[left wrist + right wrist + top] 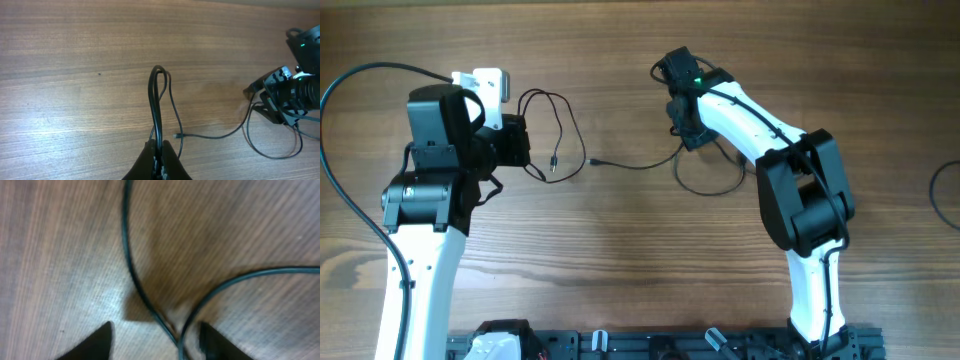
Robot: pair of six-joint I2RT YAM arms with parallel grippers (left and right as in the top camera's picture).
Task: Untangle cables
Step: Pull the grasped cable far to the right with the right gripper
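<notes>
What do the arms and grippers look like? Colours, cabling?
Both arms: white links, black joint housings. Right arm has a thin black cable along its link and a green LED near the wrist. Left arm trails a thick black cable. Fingers black.

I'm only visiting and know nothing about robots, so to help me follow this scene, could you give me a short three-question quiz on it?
1. True or false: the left gripper is shut on a loop of the cables.
2. Multiple choice: the right gripper has its fingers A) pressed tightly together, B) apart, with cable strands running between them, C) clamped on a screwdriver.
3. Fill in the blank: between the two grippers, a thin cable strand lies on the ____ table.

Key: 1 true; 2 B; 3 wooden.
</notes>
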